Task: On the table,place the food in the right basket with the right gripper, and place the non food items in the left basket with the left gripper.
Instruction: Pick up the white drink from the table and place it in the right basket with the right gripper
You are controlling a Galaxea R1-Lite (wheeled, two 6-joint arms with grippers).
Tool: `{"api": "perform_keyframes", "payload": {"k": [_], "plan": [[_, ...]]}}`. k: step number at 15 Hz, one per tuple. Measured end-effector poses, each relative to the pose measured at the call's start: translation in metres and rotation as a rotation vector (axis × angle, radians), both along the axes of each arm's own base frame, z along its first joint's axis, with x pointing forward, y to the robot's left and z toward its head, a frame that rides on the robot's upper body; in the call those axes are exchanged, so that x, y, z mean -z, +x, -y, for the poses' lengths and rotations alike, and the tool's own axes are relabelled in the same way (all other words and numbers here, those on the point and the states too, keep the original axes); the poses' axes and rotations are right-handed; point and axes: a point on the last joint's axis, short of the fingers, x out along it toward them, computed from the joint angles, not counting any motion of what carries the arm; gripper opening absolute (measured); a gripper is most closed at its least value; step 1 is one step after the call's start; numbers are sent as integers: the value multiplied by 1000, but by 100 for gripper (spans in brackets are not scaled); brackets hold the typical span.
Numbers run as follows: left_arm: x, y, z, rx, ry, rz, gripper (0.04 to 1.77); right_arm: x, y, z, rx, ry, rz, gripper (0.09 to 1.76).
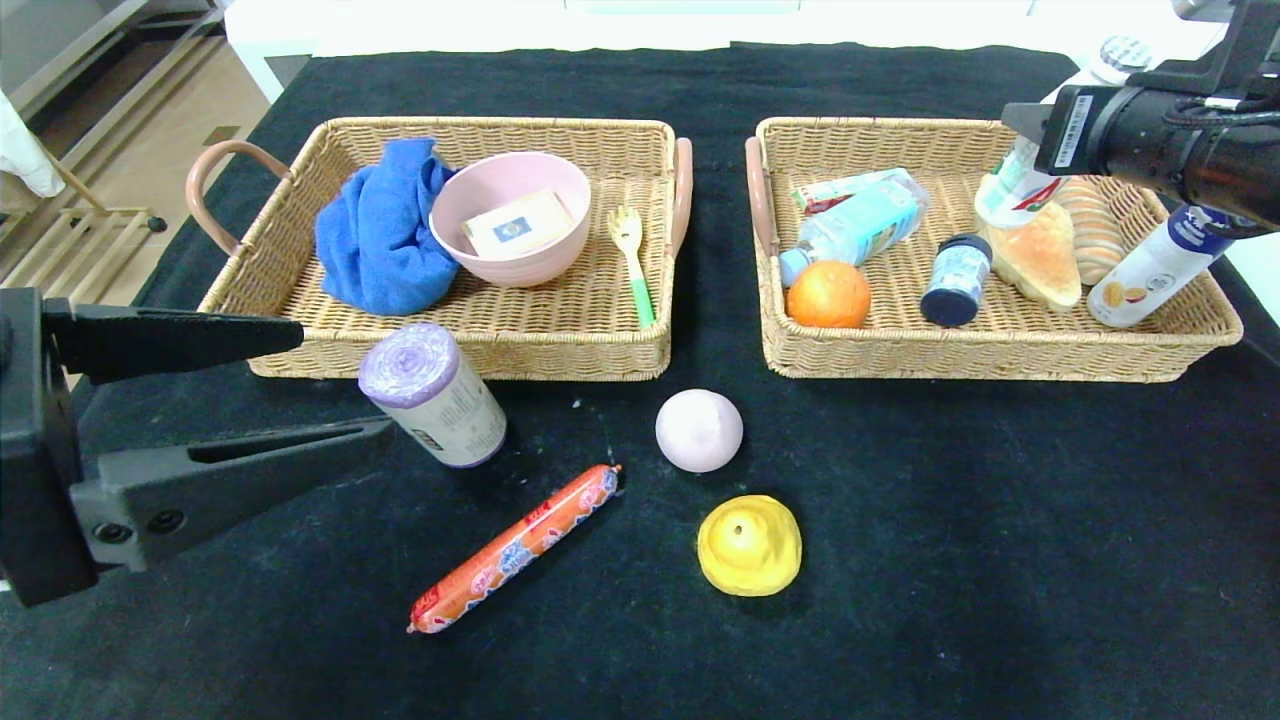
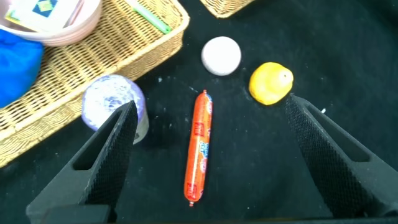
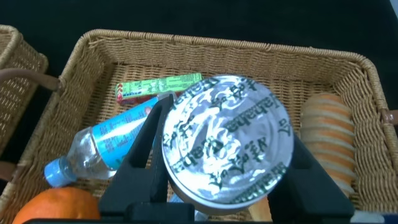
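A: Right?
B: My right gripper hangs above the right wicker basket, fingers clamped on a foil-lidded white cup.
A: Left?
B: Left gripper well above the black tabletop, fingers spread, beside the purple-capped roll.
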Motion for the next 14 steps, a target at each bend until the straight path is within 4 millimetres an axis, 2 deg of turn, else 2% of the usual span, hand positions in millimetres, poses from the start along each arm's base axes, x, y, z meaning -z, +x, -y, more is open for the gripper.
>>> {"api": "perform_keyframes", "payload": {"k": [7,12,14], "plan": [[0,0,1,4,0,-1,172,7,40,-3,12,5,11,90],[0,0,1,8,0,-1,172,13,53,-5,15,4,8,90],[0,0,1,8,0,0,172,14,54,-5,16,3,7,103]]}}
